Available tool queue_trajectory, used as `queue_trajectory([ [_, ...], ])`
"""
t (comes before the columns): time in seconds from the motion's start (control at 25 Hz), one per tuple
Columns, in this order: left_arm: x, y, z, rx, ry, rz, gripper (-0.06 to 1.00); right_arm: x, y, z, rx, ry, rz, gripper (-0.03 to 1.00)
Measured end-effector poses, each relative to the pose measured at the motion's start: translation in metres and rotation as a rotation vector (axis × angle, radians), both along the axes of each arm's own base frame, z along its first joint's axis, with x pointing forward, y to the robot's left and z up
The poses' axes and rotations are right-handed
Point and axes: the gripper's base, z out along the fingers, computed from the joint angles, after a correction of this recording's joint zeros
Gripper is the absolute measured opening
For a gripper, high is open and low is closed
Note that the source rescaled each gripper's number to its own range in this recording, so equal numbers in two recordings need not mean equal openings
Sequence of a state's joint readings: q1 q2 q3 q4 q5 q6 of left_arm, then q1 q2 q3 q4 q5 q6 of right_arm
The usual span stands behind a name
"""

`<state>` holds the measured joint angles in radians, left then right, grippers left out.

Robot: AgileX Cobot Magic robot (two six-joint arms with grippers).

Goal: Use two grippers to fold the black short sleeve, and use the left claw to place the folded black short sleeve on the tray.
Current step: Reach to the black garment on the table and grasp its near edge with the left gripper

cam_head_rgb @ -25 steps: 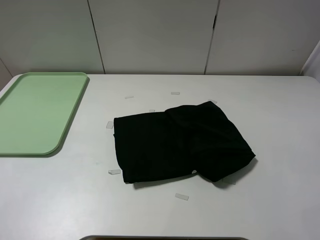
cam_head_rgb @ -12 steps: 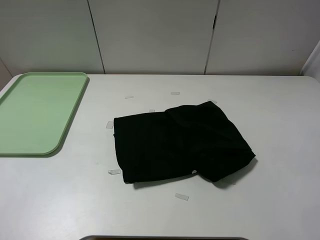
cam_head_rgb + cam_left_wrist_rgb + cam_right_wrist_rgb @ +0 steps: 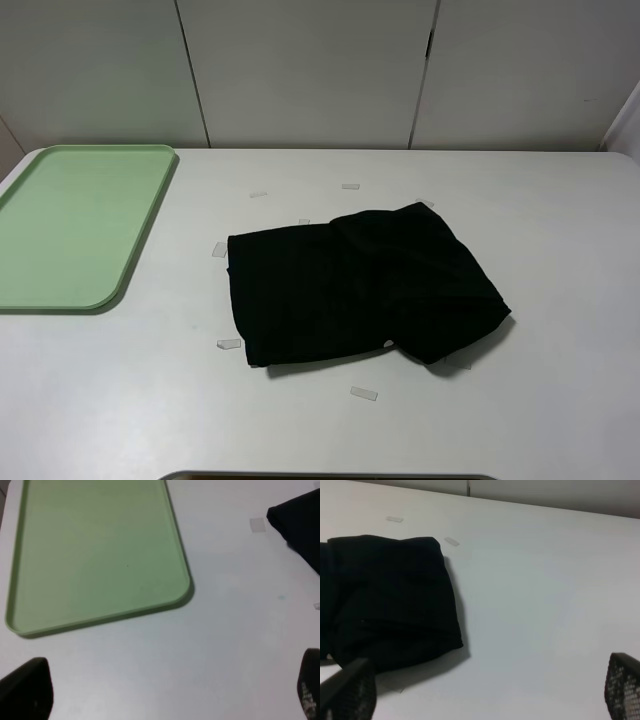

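The black short sleeve (image 3: 360,285) lies loosely bunched on the white table, a little right of centre; a corner of it shows in the left wrist view (image 3: 300,527) and most of it in the right wrist view (image 3: 390,600). The pale green tray (image 3: 75,225) sits empty at the far left of the table, also filling much of the left wrist view (image 3: 95,555). Neither arm appears in the exterior view. My left gripper (image 3: 170,692) is open, its fingertips (image 3: 27,690) wide apart over bare table near the tray's corner. My right gripper (image 3: 485,692) is open over bare table beside the garment.
Small clear tape pieces (image 3: 364,393) lie scattered on the table around the garment. Pale cabinet panels (image 3: 310,70) stand behind the table's far edge. A dark rim (image 3: 330,476) shows at the near edge.
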<state>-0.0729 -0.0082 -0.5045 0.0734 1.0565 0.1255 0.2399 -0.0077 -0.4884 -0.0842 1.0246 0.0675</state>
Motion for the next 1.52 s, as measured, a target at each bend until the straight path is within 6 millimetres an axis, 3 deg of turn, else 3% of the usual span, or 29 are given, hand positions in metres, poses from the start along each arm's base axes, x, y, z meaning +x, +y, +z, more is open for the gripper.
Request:
queue_trajectory([
  [0.32, 0.000, -0.001, 0.000, -0.019, 0.001, -0.019, 0.98, 0.000, 0.000, 0.000, 0.000, 0.000, 0.000, 1.00],
  [0.52, 0.013, -0.014, 0.002, -0.234, 0.115, -0.009, 0.98, 0.000, 0.000, 0.000, 0.000, 0.000, 0.000, 1.00],
  [0.72, 0.057, -0.030, 0.009, -0.355, 0.288, -0.049, 0.98, 0.000, 0.000, 0.000, 0.000, 0.000, 0.000, 1.00],
  [0.88, 0.108, -0.046, 0.002, -0.464, 0.414, -0.101, 0.98, 0.000, 0.000, 0.000, 0.000, 0.000, 0.000, 1.00],
  [1.2, 0.193, -0.064, -0.051, -0.546, 0.571, -0.117, 0.98, 0.000, 0.000, 0.000, 0.000, 0.000, 0.000, 1.00],
  [1.52, 0.224, -0.085, -0.101, -0.580, 0.664, -0.103, 0.98, 0.000, 0.000, 0.000, 0.000, 0.000, 0.000, 1.00],
])
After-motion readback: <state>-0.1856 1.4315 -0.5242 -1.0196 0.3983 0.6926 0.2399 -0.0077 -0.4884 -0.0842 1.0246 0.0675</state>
